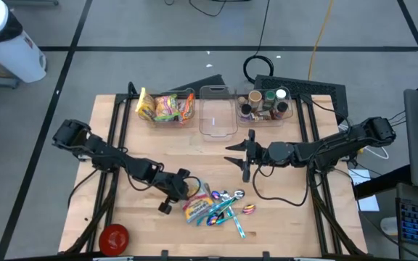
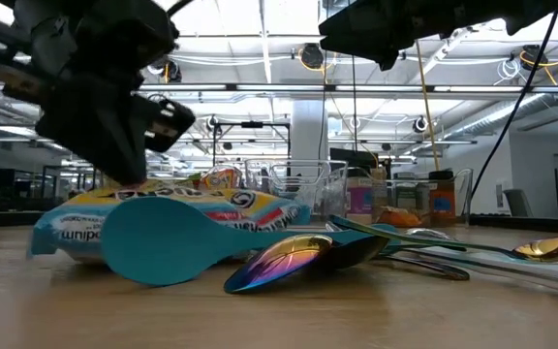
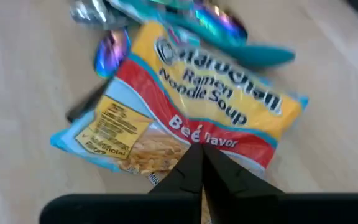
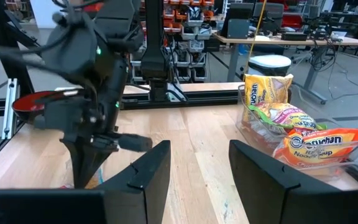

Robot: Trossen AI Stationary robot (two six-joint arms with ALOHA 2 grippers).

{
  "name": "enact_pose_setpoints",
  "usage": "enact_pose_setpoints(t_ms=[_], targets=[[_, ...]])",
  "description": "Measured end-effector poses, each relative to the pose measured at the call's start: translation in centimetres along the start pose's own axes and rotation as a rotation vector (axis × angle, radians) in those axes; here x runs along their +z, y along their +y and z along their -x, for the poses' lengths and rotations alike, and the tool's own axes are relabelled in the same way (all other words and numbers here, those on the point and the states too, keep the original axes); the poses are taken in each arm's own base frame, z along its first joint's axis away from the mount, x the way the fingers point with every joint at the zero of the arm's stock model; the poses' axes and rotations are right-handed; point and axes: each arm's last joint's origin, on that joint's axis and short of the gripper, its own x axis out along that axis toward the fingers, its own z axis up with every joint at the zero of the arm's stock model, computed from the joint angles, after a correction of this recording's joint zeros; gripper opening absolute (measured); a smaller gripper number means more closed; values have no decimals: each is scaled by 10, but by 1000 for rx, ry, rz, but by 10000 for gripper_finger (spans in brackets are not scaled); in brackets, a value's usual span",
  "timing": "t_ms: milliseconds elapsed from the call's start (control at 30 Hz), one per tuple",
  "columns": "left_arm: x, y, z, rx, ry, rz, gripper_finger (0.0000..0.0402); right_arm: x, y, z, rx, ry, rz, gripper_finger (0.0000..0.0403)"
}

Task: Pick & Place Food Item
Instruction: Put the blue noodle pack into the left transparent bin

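Left gripper (image 3: 199, 163): you have its fingers pinched together on the far edge of the ramen pack (image 3: 185, 115), low over the front half of the table (image 1: 122, 130).

Ramen pack: lies flat on the wood near the front edge, about midway across, label up, reading "Ramen Noodle Soup", beef flavour. A teal spoon (image 2: 177, 242) and iridescent spoons (image 2: 289, 262) lie against its right side in a loose heap.

Right gripper (image 4: 197, 165): you have it held above the table's centre, right of the middle, fingers apart with nothing between them, facing the left arm.

Table: pale wooden planks with black frame rails running front to back.
- Back edge, left: clear bin (image 1: 167, 109) with more ramen packs.
- Back edge, middle: clear bin (image 1: 218, 119), nothing visible inside.
- Back edge, right: clear bin (image 1: 263, 105) with small jars.
- Front left corner: red bowl (image 1: 114, 238).

Room: grey floor with dark lines, cables behind the table; workshop beyond with desks, shelving, ceiling lights.
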Motion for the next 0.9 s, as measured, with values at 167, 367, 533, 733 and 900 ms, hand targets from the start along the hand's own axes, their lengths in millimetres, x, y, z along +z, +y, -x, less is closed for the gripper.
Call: enact_pose_setpoints(t_ms=[167,367,533,733,900], targets=[[11,0,25,69,-68,-12,4,0,0,0,0,0,0,155],[21,1,63,162,-159,-29,3,0,0,0,0,-1,-1,155],[26,6,93,263,-237,-44,2,0,0,0,0,-1,-1,155],[23,16,112,320,-258,16,9,0,0,0,0,-1,-1,155],[22,19,96,269,-225,85,51,0,0,0,0,-1,0,155]])
